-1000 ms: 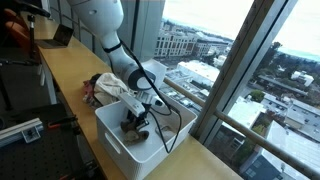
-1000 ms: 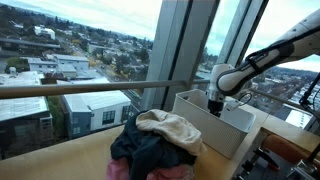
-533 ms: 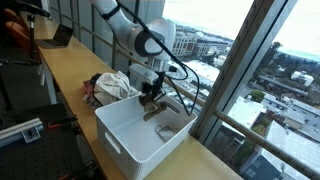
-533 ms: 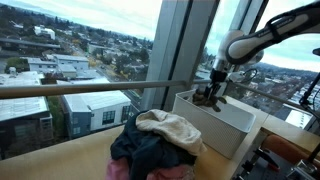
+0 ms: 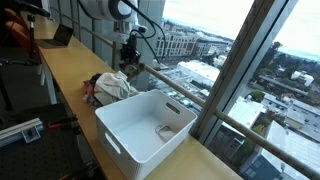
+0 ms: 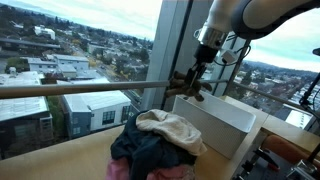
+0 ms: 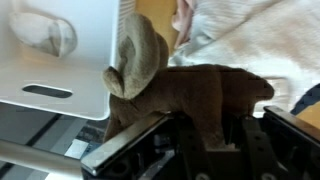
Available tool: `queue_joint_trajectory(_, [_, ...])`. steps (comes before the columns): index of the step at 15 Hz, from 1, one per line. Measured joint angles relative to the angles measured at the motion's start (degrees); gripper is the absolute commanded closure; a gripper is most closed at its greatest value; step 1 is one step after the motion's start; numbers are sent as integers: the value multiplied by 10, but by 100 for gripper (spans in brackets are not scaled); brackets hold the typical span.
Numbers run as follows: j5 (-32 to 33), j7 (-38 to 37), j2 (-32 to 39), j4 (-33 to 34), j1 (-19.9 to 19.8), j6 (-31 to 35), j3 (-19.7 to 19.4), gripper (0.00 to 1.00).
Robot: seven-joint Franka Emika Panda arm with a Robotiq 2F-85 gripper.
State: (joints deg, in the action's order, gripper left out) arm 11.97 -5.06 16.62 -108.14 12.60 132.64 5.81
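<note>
In an exterior view, the pincer (image 5: 130, 54) was seen raised above the tabletop (image 5: 62, 72), over the far edge of a heap of clothes (image 5: 108, 87). A brown plush toy (image 5: 131, 66) was gripped in it. The toy was too small there for its direction to be judged. A white bin (image 5: 122, 147) stood just beside the heap, with a small pale object (image 5: 166, 130) lying inside.

In an exterior view from the opposite side, the pincer (image 6: 197, 71) was hung between the heap of clothes (image 6: 155, 140) and the white bin (image 6: 212, 122), well above both. The plush toy (image 6: 189, 86) was held with its long axis roughly level.

In the wrist view, the plush toy (image 7: 195, 95) was laid across the frame, its tan rounded end toward the white bin (image 7: 70, 72) and its brown end over a pale towel (image 7: 250, 40). The pincer (image 7: 205, 150) was clamped on the toy's middle, its fingers (image 7: 130, 152) kept only as far apart as the toy's body.
</note>
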Motion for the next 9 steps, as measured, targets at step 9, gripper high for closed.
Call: queue_joint_trajectory(9, [4,-34,159,38,71,-3,27,60])
